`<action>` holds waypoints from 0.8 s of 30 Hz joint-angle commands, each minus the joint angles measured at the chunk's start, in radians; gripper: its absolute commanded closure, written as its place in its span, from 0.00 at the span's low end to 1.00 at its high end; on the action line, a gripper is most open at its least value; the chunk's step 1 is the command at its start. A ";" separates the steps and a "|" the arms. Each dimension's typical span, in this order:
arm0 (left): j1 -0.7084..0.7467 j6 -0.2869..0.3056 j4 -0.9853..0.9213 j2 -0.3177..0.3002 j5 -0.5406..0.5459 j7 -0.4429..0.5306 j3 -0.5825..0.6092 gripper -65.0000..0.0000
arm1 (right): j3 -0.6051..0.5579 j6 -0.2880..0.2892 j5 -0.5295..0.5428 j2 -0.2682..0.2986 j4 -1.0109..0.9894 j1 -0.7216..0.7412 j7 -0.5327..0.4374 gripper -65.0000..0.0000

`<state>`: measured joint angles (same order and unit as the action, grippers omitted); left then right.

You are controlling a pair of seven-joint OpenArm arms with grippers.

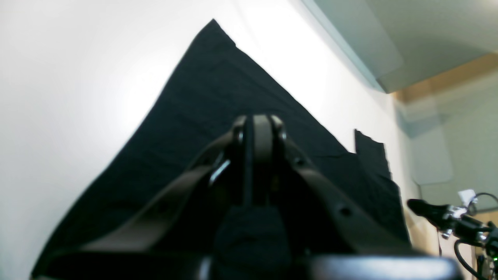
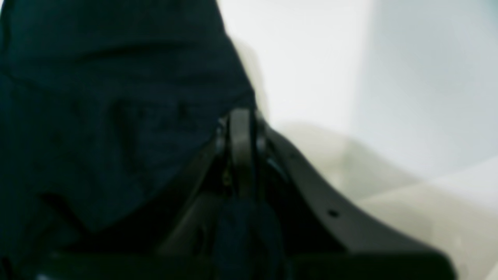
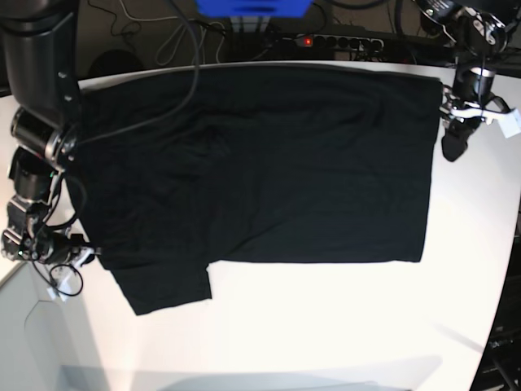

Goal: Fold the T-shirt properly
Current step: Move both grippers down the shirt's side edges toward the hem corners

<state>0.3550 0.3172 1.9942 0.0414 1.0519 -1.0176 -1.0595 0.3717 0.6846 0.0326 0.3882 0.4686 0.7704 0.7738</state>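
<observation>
The black T-shirt [image 3: 269, 163] lies spread flat, plain side up, across the white table [image 3: 326, 326], with one sleeve [image 3: 167, 285] jutting toward the front left. My left gripper [image 3: 450, 149] sits at the shirt's right edge near its back corner. In the left wrist view its fingers [image 1: 258, 128] are pressed together and the dark cloth [image 1: 249, 233] lies flat below them. My right gripper [image 3: 88, 254] is at the shirt's left edge beside the sleeve. In the right wrist view it [image 2: 241, 128] is shut too, with bluish-black cloth [image 2: 241, 233] lying flat beneath the fingers.
A power strip [image 3: 326, 39], cables and a blue object [image 3: 252, 6] lie beyond the table's back edge. The table's rounded edge [image 3: 506, 269] runs down the right side. White tags hang off both wrists [image 3: 509, 122] [image 3: 55, 289].
</observation>
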 commanded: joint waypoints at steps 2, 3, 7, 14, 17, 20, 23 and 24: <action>0.003 0.004 0.014 0.004 0.024 0.016 -0.006 0.95 | 0.000 0.014 0.013 0.019 0.017 0.053 -0.014 1.00; 0.005 0.004 0.014 0.005 0.024 0.015 -0.006 0.95 | -0.001 0.014 0.013 0.021 0.017 0.054 -0.010 1.00; 0.005 0.004 0.014 0.010 0.023 0.015 -0.006 0.95 | 0.002 0.014 0.013 0.028 0.011 0.050 -0.007 0.87; 0.005 0.004 0.012 0.022 0.023 0.015 -0.006 0.95 | 0.131 0.014 0.008 0.033 0.011 0.013 -0.037 0.72; 0.006 0.004 0.012 0.022 0.023 0.015 -0.006 0.95 | 0.134 0.014 0.011 0.033 0.009 -0.002 -0.058 0.71; 0.020 0.004 0.012 0.022 0.023 0.015 -0.006 0.95 | 0.135 0.014 0.013 0.030 0.009 -0.030 -0.081 0.71; 0.022 0.004 0.012 0.021 0.023 0.015 -0.006 0.95 | 0.135 0.014 0.013 0.028 0.008 -0.045 -0.080 0.71; 0.022 0.004 0.007 0.021 0.023 0.015 -0.006 0.95 | 0.137 0.014 0.014 0.027 0.008 -0.053 -0.080 0.71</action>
<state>0.3737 0.3172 1.9896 0.0723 1.0534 -1.0180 -1.0626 0.5060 0.6842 0.0414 0.3996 0.4644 0.6880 0.6956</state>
